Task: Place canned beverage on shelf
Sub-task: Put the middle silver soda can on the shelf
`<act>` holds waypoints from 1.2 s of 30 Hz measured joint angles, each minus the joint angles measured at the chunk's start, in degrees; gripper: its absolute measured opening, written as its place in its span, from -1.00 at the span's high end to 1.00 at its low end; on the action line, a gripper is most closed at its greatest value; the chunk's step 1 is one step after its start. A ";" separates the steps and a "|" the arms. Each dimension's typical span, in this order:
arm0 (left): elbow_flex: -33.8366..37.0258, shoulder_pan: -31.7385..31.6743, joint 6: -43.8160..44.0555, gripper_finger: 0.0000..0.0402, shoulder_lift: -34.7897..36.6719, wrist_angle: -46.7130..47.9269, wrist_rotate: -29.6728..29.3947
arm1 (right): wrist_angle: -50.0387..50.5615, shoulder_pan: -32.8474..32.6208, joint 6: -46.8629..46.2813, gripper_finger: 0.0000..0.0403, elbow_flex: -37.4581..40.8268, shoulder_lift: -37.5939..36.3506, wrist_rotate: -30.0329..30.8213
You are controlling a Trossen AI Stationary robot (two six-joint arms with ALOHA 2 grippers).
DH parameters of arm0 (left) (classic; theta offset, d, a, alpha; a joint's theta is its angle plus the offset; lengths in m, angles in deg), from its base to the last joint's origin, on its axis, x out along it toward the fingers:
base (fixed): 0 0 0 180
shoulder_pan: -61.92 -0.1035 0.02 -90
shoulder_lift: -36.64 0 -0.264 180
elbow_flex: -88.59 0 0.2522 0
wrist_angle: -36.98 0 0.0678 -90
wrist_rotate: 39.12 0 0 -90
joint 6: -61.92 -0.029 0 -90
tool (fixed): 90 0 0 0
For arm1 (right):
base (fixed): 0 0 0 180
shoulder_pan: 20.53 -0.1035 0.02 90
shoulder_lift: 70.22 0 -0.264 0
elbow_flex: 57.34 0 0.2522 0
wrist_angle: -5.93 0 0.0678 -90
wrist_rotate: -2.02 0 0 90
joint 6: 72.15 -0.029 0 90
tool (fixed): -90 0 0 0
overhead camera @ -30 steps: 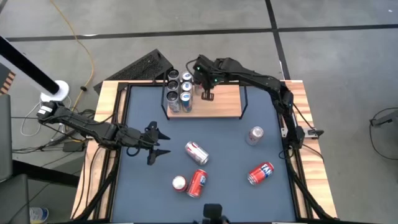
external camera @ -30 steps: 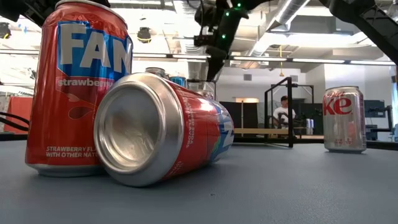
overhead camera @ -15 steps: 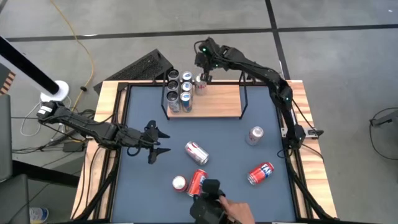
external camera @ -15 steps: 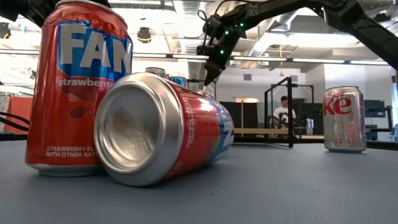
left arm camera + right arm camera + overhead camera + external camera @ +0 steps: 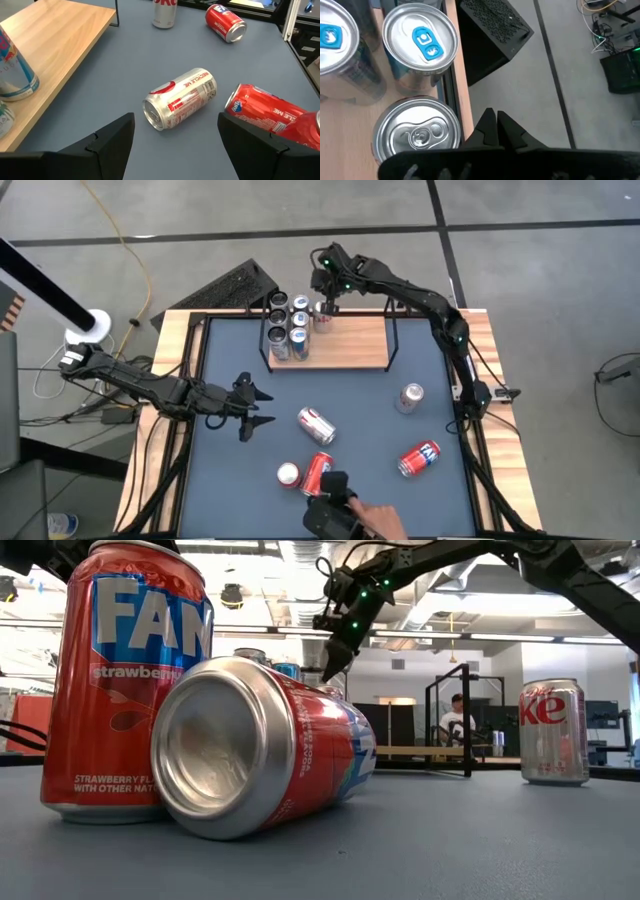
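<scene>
The shelf (image 5: 350, 345) stands at the far side of the mat, with several cans (image 5: 287, 323) upright on its left end. One more upright can (image 5: 321, 315) (image 5: 415, 132) stands beside them. My right gripper (image 5: 328, 301) (image 5: 495, 125) is shut, just above that can's far side; in the right wrist view a gap shows between can and fingers. My left gripper (image 5: 256, 409) (image 5: 175, 145) hangs open above the mat. A silver-and-red can (image 5: 316, 425) (image 5: 182, 97) lies on its side a little beyond its fingertips.
On the mat lie a red can (image 5: 318, 473) (image 5: 260, 745) and a Fanta can (image 5: 419, 459). A can (image 5: 288, 475) and a Diet Coke can (image 5: 410, 396) (image 5: 553, 730) stand upright. A person's hand (image 5: 350, 515) reaches in at the near edge.
My right gripper, shut throughout, has moved from over the shelf board toward the table's far edge and now points less steeply down beside the newest can. A person's hand has come in at the near edge by the lying red can.
</scene>
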 joint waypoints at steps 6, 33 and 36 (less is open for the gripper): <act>0.00 0.00 0.02 -0.37 0.00 0.00 0.00 | 0.21 0.01 0.33 1.00 0.00 0.00 -2.90; 0.00 0.00 0.02 -0.37 0.00 0.02 0.35 | 9.46 -0.92 5.19 1.00 0.57 -0.15 -4.18; 0.00 0.00 0.02 -0.37 0.00 0.02 0.35 | 9.72 -1.03 5.92 1.00 0.57 -0.16 -3.70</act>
